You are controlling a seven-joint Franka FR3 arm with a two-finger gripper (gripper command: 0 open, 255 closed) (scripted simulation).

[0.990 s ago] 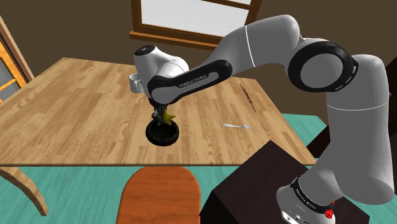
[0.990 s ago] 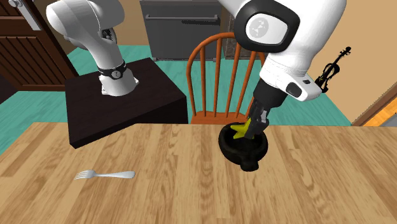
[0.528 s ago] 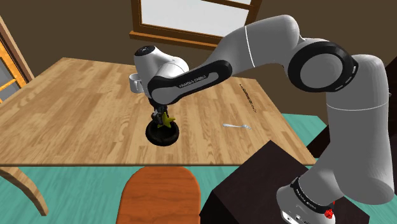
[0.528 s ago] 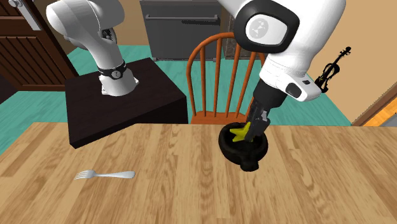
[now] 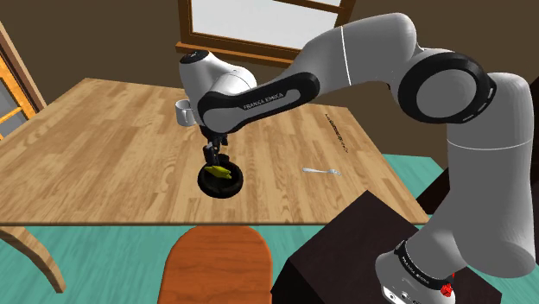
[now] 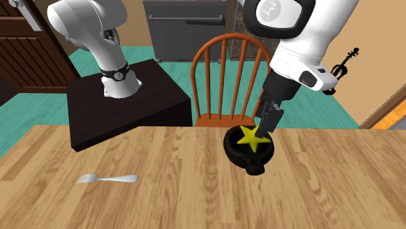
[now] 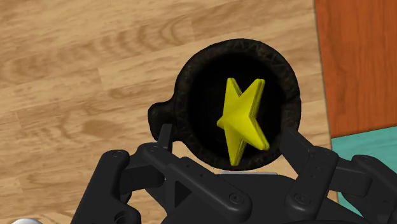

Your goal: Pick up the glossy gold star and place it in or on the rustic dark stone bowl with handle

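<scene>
Toward the second exterior view's left, a silver metal fork lies on the pale wood-plank desk, well apart from the action. Further right, near the desk's far edge and in front of an orange spindle-back wooden chair, the glossy yellow-gold star rests inside the rough black stone bowl with stub handle. Just above them hangs the black two-finger pincer, its fingers spread and grasping nothing. The placement looks done, so the risk now lies in the exit. The fingers straddle the star closely, and it appears propped on a slant rather than lying flat, though that is hard to judge. A sideways pull-away could snag a star point or the bowl's rim, flipping the star out or nudging the bowl toward the desk edge by the chair.
</scene>
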